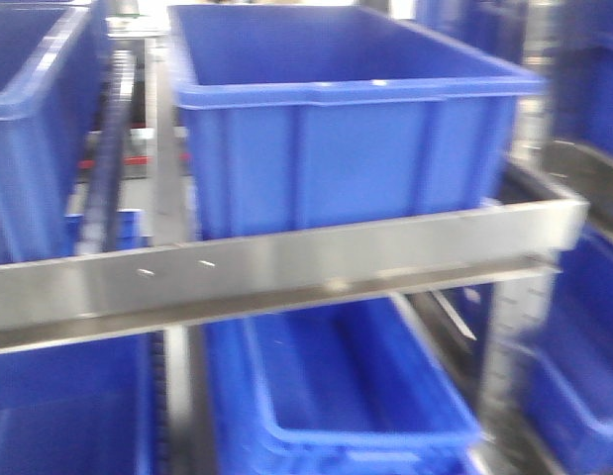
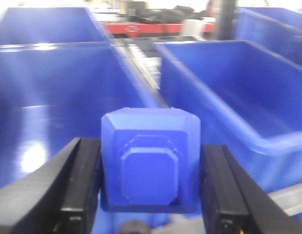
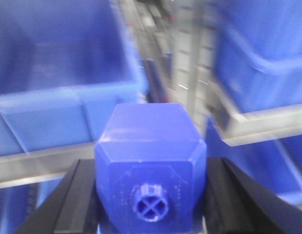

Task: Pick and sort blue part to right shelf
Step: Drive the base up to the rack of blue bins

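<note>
Each gripper holds a blue part. In the left wrist view my left gripper is shut on a blue part, its flat octagonal end facing the camera, above a large blue bin. In the right wrist view my right gripper is shut on another blue part, its round cross-marked neck toward the camera, in front of the right shelf's steel bar. The front view shows the right shelf with its steel front bar and two screws; neither gripper appears there.
A large blue bin sits on the upper level, another at the left, more below. Grey roller rails run between the bins. A second bin lies right of the left gripper. Further bins stand on the right.
</note>
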Tool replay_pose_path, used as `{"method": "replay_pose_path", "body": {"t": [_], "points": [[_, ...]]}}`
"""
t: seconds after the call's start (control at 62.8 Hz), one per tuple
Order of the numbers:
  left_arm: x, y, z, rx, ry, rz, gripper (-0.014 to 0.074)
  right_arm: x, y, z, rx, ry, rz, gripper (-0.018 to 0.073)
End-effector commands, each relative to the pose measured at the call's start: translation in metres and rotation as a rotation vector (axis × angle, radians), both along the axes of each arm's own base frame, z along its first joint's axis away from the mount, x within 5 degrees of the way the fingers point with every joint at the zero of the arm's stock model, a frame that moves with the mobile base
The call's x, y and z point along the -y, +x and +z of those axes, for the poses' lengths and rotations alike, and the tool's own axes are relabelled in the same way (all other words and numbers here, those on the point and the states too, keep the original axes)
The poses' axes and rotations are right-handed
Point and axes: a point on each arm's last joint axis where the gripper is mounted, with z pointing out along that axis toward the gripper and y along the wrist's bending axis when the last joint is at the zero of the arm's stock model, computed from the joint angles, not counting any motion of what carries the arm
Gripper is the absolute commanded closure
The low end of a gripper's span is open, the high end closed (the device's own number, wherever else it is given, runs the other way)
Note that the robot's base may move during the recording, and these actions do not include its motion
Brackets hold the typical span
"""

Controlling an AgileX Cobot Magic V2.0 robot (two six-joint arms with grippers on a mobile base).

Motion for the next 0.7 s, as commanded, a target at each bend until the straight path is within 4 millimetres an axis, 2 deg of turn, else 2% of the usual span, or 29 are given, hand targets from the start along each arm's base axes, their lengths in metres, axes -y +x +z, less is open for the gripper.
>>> {"method": "replay_pose_path", "body": {"t": [0.0, 0.684], "points": [[-0.001, -0.0015, 0.0186, 0.12, -0.016, 0.01, 0.0281, 0.0007, 0.0002, 0.0172, 0.116, -0.008, -0.005, 0.0201], [-0.001, -0.0015, 0.0186, 0.12, -0.016, 0.01, 0.0281, 0.0007, 0.0002, 0.0172, 0.116, -0.008, -0.005, 0.0201]]}}
